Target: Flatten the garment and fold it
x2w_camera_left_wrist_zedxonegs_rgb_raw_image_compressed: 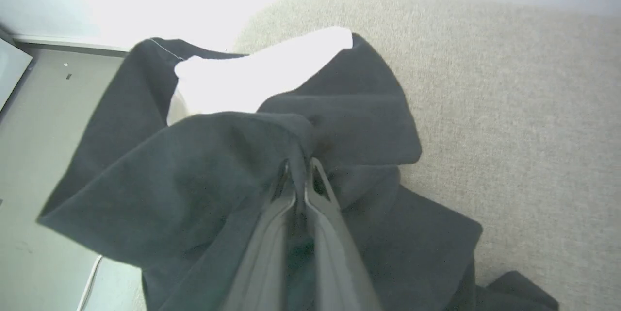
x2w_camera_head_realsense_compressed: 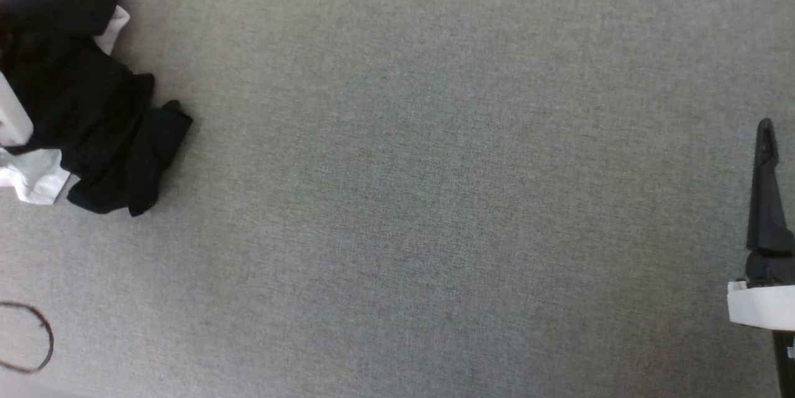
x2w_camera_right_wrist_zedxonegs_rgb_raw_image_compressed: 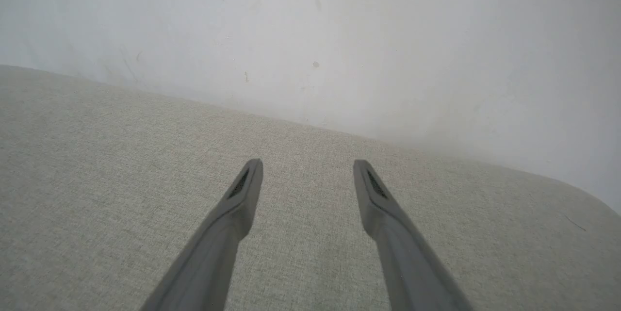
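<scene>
The garment (x2w_camera_head_realsense_compressed: 74,106) lies crumpled at the far left of the grey cloth-covered table (x2w_camera_head_realsense_compressed: 404,168) in the head view, black folds on top with white cloth showing at its edges. In the left wrist view my left gripper (x2w_camera_left_wrist_zedxonegs_rgb_raw_image_compressed: 301,168) is shut on a fold of the garment's (x2w_camera_left_wrist_zedxonegs_rgb_raw_image_compressed: 204,165) black cloth, and a white part pokes up behind it. My right gripper (x2w_camera_head_realsense_compressed: 765,131) stands at the right edge of the head view. Seen from the right wrist, this right gripper (x2w_camera_right_wrist_zedxonegs_rgb_raw_image_compressed: 308,168) is open over bare table with nothing between its fingers.
A thin dark cable loop (x2w_camera_head_realsense_compressed: 37,336) lies at the lower left of the table. The table's far edge meets a pale wall (x2w_camera_right_wrist_zedxonegs_rgb_raw_image_compressed: 339,34). In the left wrist view the floor (x2w_camera_left_wrist_zedxonegs_rgb_raw_image_compressed: 43,122) shows beyond the table's edge.
</scene>
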### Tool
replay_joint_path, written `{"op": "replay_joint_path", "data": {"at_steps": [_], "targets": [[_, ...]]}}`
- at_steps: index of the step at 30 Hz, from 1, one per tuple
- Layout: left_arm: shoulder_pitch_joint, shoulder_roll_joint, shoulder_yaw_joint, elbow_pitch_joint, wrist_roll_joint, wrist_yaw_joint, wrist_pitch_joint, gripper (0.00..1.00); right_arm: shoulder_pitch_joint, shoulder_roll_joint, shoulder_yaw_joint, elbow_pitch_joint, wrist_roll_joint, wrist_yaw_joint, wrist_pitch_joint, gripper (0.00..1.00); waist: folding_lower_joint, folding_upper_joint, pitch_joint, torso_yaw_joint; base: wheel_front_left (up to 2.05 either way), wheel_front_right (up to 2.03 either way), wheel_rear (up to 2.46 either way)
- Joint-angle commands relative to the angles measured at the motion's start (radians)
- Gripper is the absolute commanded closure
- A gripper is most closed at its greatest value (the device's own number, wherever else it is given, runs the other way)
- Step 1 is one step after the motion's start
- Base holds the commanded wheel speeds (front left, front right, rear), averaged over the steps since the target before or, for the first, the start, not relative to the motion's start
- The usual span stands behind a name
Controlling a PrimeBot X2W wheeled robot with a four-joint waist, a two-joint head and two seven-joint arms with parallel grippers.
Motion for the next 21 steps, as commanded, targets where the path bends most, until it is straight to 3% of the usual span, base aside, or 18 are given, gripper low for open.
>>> {"op": "replay_joint_path", "data": {"at_steps": [1, 14, 21], "targets": [[-0.021, 0.008, 0.009, -0.002, -0.012, -0.008, -0.02, 1.0, -0.007, 0.002, 0.002, 0.013, 0.01, -0.001, -0.011, 0.0, 0.0, 0.0, -0.03, 0.003, 0.0, 0.0, 0.0], [-0.136, 0.035, 0.044, -0.136, -0.052, -0.013, -0.067, 1.0, -0.013, 0.002, 0.014, 0.151, 0.088, -0.001, -0.097, 0.0, 0.0, 0.0, -0.187, 0.007, 0.0, 0.0, 0.0], [-0.267, 0.0, 0.041, -0.285, -0.071, 0.018, -0.024, 1.0, 0.014, 0.002, 0.027, 0.253, 0.15, -0.001, -0.167, 0.0, 0.0, 0.0, -0.315, -0.019, 0.0, 0.0, 0.0]]}}
